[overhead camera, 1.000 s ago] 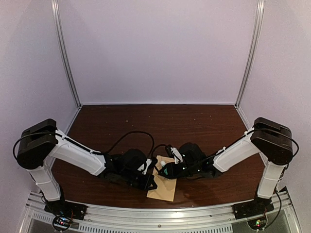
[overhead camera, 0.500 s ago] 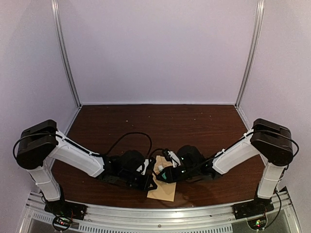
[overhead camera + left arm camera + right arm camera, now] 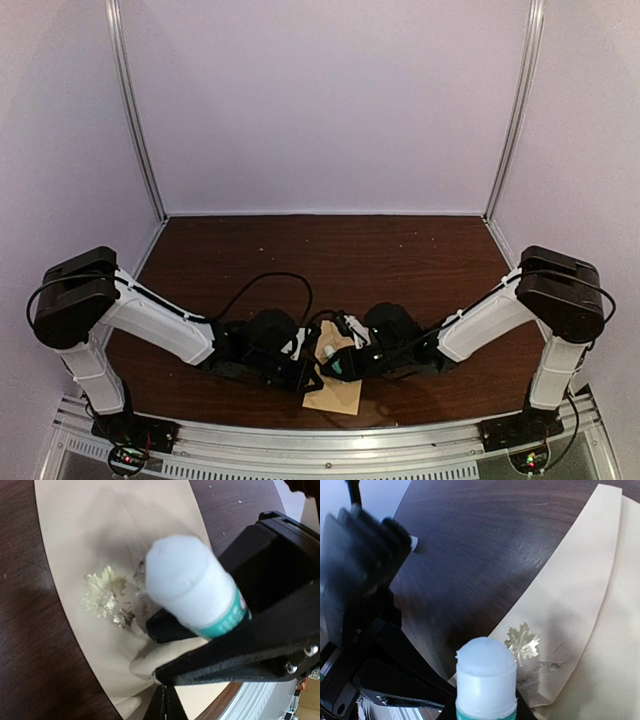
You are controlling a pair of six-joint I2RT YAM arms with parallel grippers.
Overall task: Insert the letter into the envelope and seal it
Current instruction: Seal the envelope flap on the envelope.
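The tan envelope (image 3: 336, 393) lies flat near the table's front edge, between the two arms. Its flap (image 3: 570, 580) carries a gold maple leaf (image 3: 521, 642) and dark smears beside it. My right gripper (image 3: 343, 362) is shut on a white glue stick (image 3: 486, 675) with a teal band. The stick's tip hangs just above the flap near the leaf (image 3: 102, 595). My left gripper (image 3: 167, 704) is shut, and its tips rest at a curled edge of the envelope (image 3: 90, 540). The letter is hidden from every view.
The dark wooden table (image 3: 400, 255) stretches back to pale purple walls. A metal rail (image 3: 330, 440) runs along the front edge just in front of the envelope. Both wrists crowd together over the envelope, with black cables (image 3: 265, 280) looping behind them.
My right gripper has carried the glue stick a little nearer, over the envelope. The left arm held still.
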